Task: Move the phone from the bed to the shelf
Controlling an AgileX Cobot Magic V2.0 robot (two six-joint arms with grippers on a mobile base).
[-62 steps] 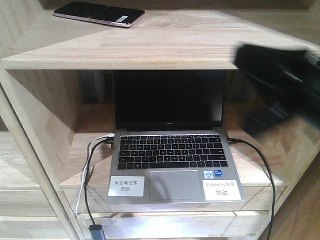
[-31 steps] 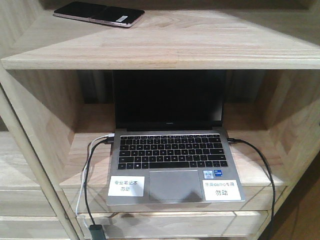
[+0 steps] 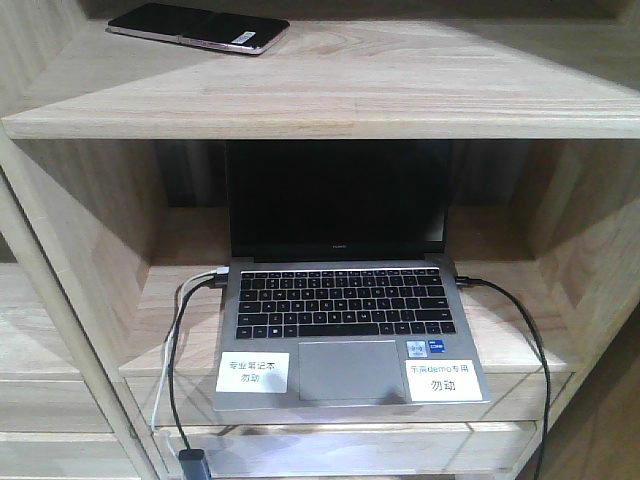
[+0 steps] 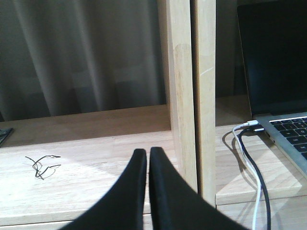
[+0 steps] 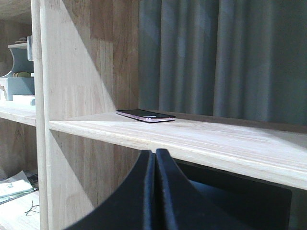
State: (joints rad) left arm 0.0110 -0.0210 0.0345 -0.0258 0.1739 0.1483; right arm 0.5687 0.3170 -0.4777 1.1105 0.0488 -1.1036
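Observation:
The phone (image 3: 197, 27), a glossy black slab with a pinkish rim and a small white label, lies flat on the upper board of the pale wooden shelf (image 3: 330, 95), at its back left. From the right wrist view the phone (image 5: 145, 115) rests well beyond my right gripper (image 5: 155, 152), which is shut and empty, just below the board's front edge. My left gripper (image 4: 147, 151) is shut with nothing in it, over a lower board left of an upright post (image 4: 189, 96). The bed is out of view. Neither gripper shows in the front view.
An open grey laptop (image 3: 345, 310) with white stickers fills the compartment under the phone's board, with cables (image 3: 178, 340) at its left and a black cable (image 3: 530, 340) at its right. A small wire tangle (image 4: 42, 164) lies on the lower left board. Curtains hang behind.
One second ago a blurred black arm crossed the right side of the front view; it has left that view. The phone and laptop have not moved.

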